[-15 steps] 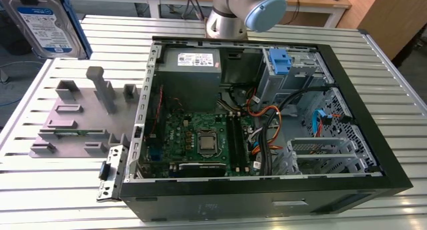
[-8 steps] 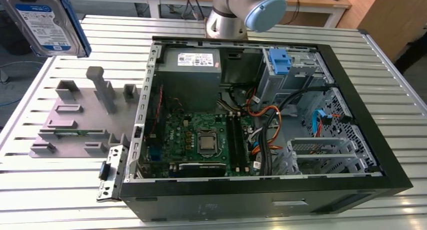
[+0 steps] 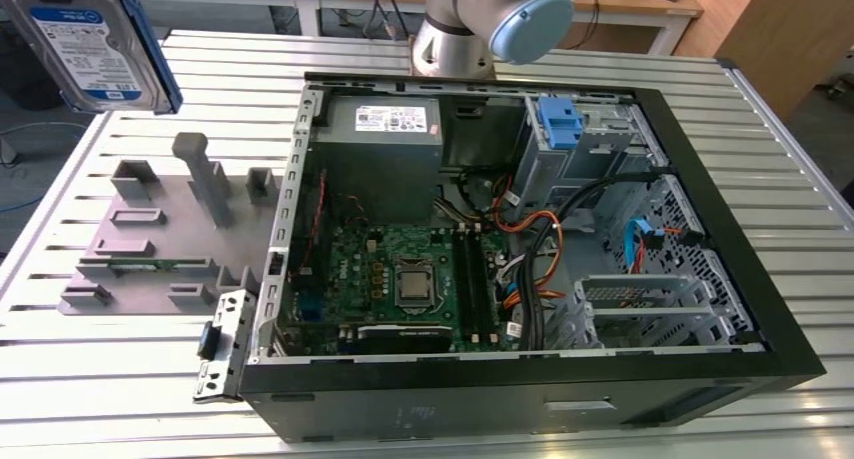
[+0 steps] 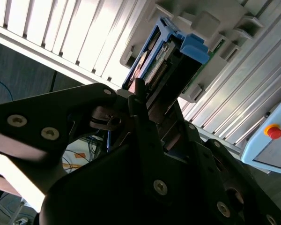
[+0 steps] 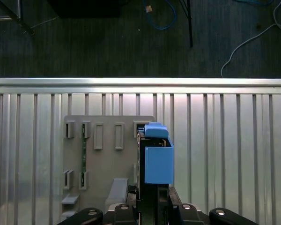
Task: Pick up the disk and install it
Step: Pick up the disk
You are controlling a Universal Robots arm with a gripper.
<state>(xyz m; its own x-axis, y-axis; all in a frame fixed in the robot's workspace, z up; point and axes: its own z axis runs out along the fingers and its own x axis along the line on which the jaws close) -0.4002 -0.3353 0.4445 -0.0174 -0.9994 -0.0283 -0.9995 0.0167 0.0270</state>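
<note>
The gripper [image 5: 154, 204] was clenched on the disk [image 3: 94, 44], holding it on edge in the air over the grey fixture [image 3: 147, 249] near the table [image 3: 747, 109] edge, well apart from the open case [image 3: 534, 389].

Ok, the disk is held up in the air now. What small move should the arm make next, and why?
Probably carry it across toward the open computer case, keeping its height. The gripper has its jaws shut on the disk, which hangs clear above the grey holder plate at the exterior view's left; the case lies to that view's right.
</note>
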